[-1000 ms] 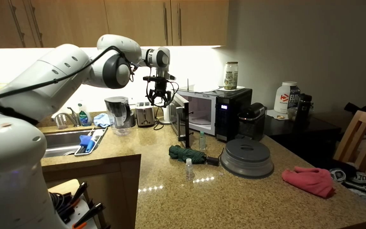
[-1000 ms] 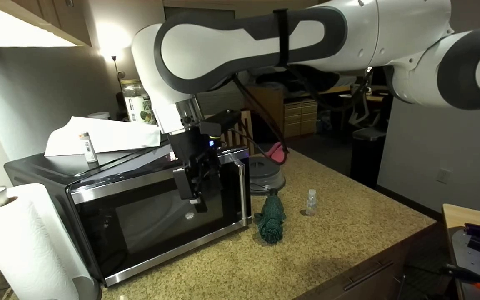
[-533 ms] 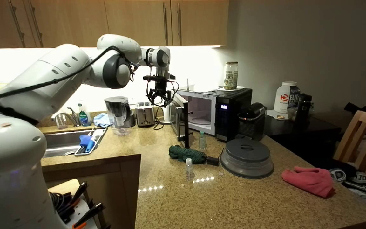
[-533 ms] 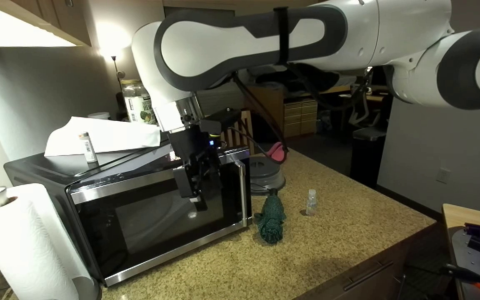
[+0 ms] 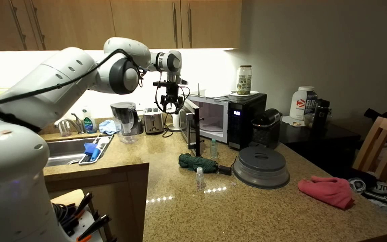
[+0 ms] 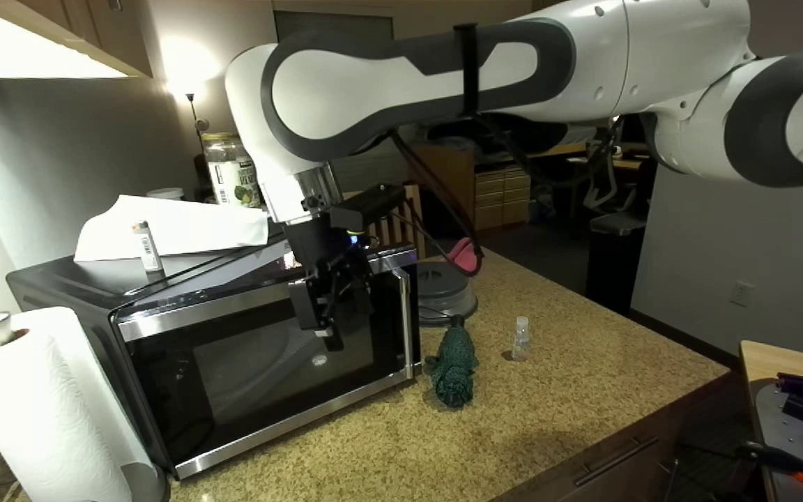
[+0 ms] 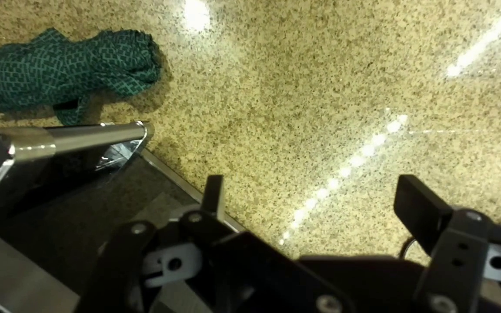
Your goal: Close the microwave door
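Note:
The black and silver microwave (image 5: 244, 117) stands on the counter with its pale interior exposed. Its door (image 5: 190, 126) is swung well out from the front; the outer dark glass and silver handle of the door (image 6: 262, 376) face the camera in an exterior view. My gripper (image 5: 171, 104) hangs pointing down on the outer side of the door, near its upper edge. In the wrist view the door (image 7: 72, 234) fills the lower left, partly behind one finger. The gripper (image 7: 313, 191) is open, its fingers wide apart with only counter seen between them. Whether a finger touches the door I cannot tell.
A dark green folded umbrella (image 5: 198, 163) lies by the door's free edge. A green-capped bottle (image 5: 214, 149) stands between door and microwave. Nearby are a white-capped bottle (image 5: 200, 179), a grey domed cover (image 5: 261, 166) and a paper towel roll (image 6: 46, 411).
The arm has shifted slightly: the gripper sits a little further right in an exterior view. The door and the counter objects have not visibly moved.

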{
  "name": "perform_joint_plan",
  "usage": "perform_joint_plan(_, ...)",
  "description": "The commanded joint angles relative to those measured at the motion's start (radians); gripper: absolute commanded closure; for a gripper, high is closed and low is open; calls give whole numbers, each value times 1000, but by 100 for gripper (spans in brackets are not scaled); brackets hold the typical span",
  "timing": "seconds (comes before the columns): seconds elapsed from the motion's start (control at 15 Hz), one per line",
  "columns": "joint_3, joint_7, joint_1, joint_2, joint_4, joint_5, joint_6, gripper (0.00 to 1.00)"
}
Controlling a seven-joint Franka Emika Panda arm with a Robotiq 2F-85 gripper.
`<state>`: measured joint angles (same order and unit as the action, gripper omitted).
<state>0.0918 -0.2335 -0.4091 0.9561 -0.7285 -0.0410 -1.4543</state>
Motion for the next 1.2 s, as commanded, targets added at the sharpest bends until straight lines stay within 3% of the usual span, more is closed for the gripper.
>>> perform_joint_plan(0.0, -26, -96, 1, 9, 7, 0, -28, 0)
perform_joint_plan(0.67, -84, -327, 36, 37, 25, 9, -63, 0)
perform_joint_plan(1.13, -107, -357, 76, 91, 112, 5, -76, 0)
